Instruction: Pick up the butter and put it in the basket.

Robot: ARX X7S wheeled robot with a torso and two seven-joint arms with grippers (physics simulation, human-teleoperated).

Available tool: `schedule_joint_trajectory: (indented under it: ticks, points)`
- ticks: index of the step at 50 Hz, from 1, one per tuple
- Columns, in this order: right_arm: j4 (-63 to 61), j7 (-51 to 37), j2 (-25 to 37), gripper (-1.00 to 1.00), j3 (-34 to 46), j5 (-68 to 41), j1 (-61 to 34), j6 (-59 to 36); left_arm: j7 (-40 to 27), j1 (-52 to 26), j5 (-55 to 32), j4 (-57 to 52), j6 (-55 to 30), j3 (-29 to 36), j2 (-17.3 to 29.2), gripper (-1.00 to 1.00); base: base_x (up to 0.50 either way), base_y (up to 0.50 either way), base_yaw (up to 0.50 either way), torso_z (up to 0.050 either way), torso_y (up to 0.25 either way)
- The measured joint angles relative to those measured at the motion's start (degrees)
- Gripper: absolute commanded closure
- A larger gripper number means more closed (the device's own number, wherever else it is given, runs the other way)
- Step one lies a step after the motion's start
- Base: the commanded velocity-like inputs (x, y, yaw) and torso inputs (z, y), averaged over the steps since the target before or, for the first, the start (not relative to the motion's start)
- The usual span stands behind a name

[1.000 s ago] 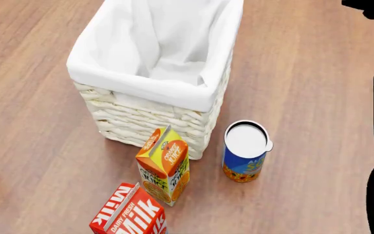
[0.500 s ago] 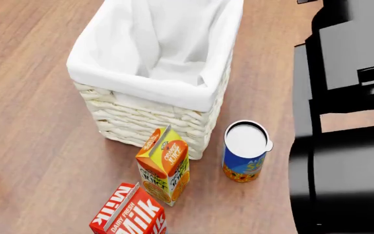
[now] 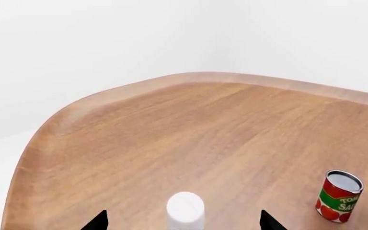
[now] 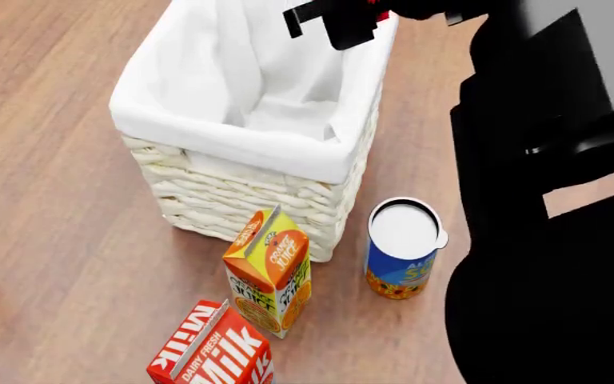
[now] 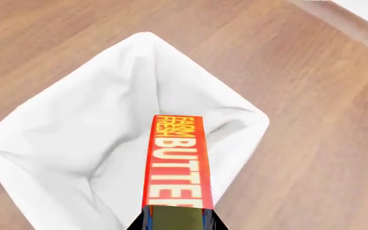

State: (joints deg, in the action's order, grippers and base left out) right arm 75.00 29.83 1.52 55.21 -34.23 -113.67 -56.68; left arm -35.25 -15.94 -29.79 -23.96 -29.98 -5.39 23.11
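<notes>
Above the basket's [image 5: 56,143] open liner: butter [image 5: 174,163], clamped lengthwise in right gripper [image 5: 176,221], held in air. Beside basket front: juice carton [image 4: 269,270], blue can [image 4: 402,248], milk carton [image 4: 213,350]. Left gripper [image 3: 182,224]: fingertips spread apart, nothing between them.

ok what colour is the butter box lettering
White on the butter box's red face, with smaller yellow text above; right wrist view.

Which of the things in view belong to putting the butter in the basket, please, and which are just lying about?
Belong to the job:
- butter, held in the right gripper above the liner
- basket

Just lying about:
- orange juice carton
- milk carton
- blue can
- tomato sauce can
- white cylinder near the left gripper
</notes>
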Motion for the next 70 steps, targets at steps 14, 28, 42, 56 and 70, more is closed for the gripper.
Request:
schedule_joint_trajectory:
  ticks: [14, 28, 42, 56, 70]
  points:
    - [0.0, 2.1, -0.2, 1.0, 15.0, -11.2, -0.1, -1.0, -0.4, 0.2, -0.4, -0.6, -0.4, 0.1, 0.1, -1.0, 0.0, 0.0, 0.0, 0.001, 0.001]
    - [0.0, 3.7, -0.2, 1.0, 22.8, -17.3, -0.7, 0.6, -0.8, 0.4, -0.8, -1.2, -0.9, 0.3, 0.2, -1.0, 0.0, 0.0, 0.0, 0.001, 0.001]
    - [-0.6, 5.8, -0.3, 1.0, 26.8, -20.3, -0.8, 4.7, -1.1, 0.5, -1.0, -1.7, -1.1, 0.5, 0.4, -1.0, 0.0, 0.0, 0.0, 0.0, 0.001]
    - [-2.5, 9.2, -0.3, 1.0, 29.9, -23.0, -0.1, 8.7, -1.4, 0.7, -1.4, -2.1, -1.4, 0.6, 0.5, -1.0, 0.0, 0.0, 0.0, 0.001, 0.001]
    - [-4.3, 12.0, -0.4, 1.0, 32.1, -25.0, 0.6, 11.3, -1.8, 0.8, -1.9, -2.7, -1.7, 0.5, 0.6, -1.0, 0.0, 0.0, 0.0, 0.001, 0.001]
